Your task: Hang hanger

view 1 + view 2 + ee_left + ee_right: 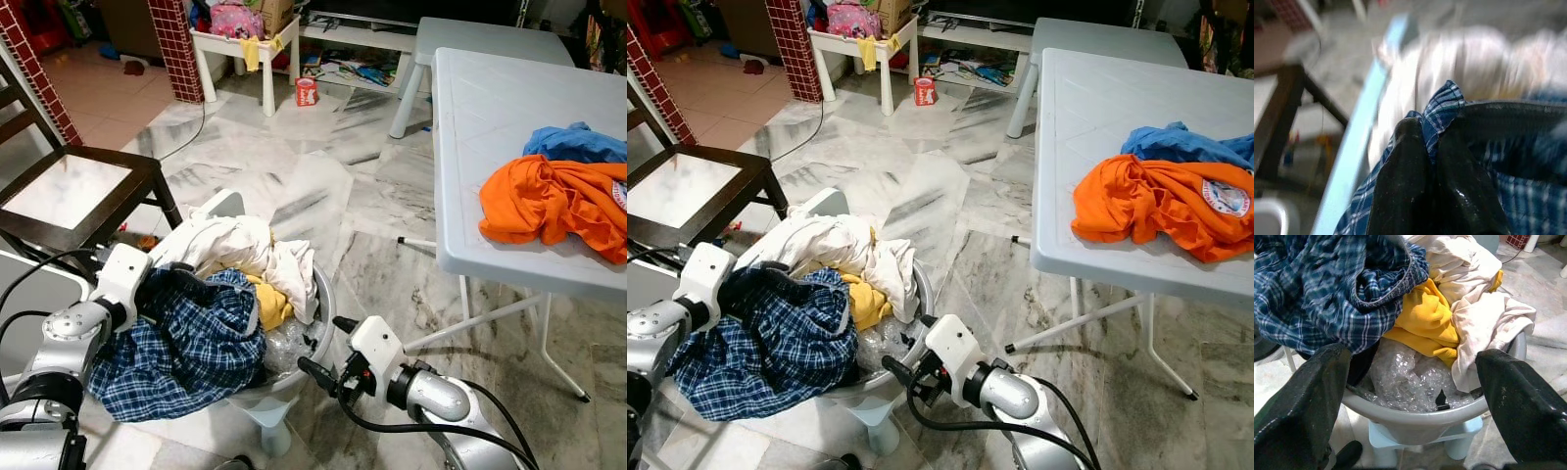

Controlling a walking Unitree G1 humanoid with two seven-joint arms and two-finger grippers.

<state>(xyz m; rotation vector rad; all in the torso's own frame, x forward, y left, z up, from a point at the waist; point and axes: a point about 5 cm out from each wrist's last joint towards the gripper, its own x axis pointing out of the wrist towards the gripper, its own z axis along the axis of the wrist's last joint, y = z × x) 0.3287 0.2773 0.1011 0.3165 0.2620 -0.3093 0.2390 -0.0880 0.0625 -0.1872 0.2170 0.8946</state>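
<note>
The left gripper (1432, 161) pinches one blue checked shirt (186, 348) tight over the gray basin (1440, 418). The right gripper (321, 349) has its two fingers spread wide beside the basin's rim. Inside lie one yellow cloth (1425, 320), white clothes (245, 245) and clear plastic (1400, 377). I cannot tell where a hanger is.

floor (294, 186): glossy marble | table (490, 117): matt white plastic | shirt (186, 352): plaid cloth
</note>
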